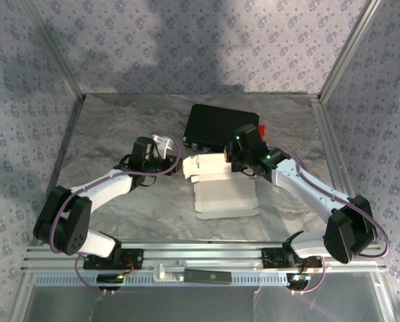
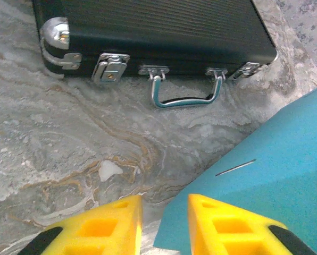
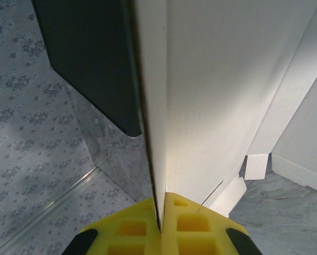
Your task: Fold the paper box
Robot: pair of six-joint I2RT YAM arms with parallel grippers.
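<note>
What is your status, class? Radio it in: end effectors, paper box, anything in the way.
Left end effector open at blue edge of paper box. Right end effector shut on its white panel. Black case close behind.

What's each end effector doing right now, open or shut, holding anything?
Left end effector: open, jaws apart; paper box edge in the gap, not pinched.
Right end effector: shut on the paper box's white panel.
</note>
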